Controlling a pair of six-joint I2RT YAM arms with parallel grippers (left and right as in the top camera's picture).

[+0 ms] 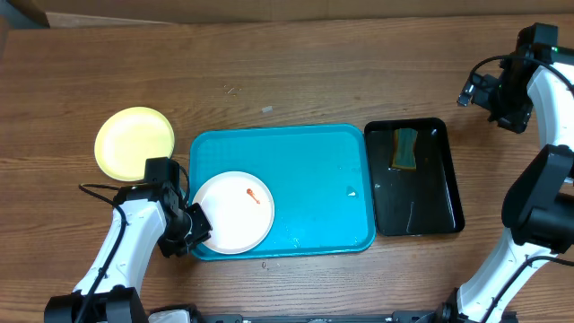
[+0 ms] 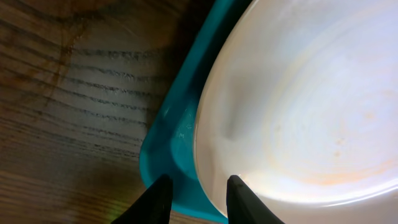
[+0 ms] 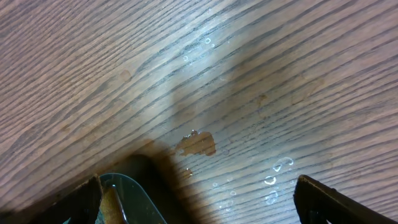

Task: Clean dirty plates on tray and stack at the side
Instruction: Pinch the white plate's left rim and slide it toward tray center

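Observation:
A white plate with a small red-orange smear lies in the left end of the turquoise tray. A pale yellow plate rests on the wood left of the tray. My left gripper is at the tray's front-left corner, its jaws narrowly open. In the left wrist view the left gripper straddles the tray rim and the white plate's edge, with one finger above the plate. Far to the right, my right gripper hangs wide open over bare wood, and the wrist view shows the right gripper holding nothing.
A smaller black tray stands right of the turquoise one, with a green-and-yellow sponge and some water in it. Its corner shows in the right wrist view. Water drops dot the wood there.

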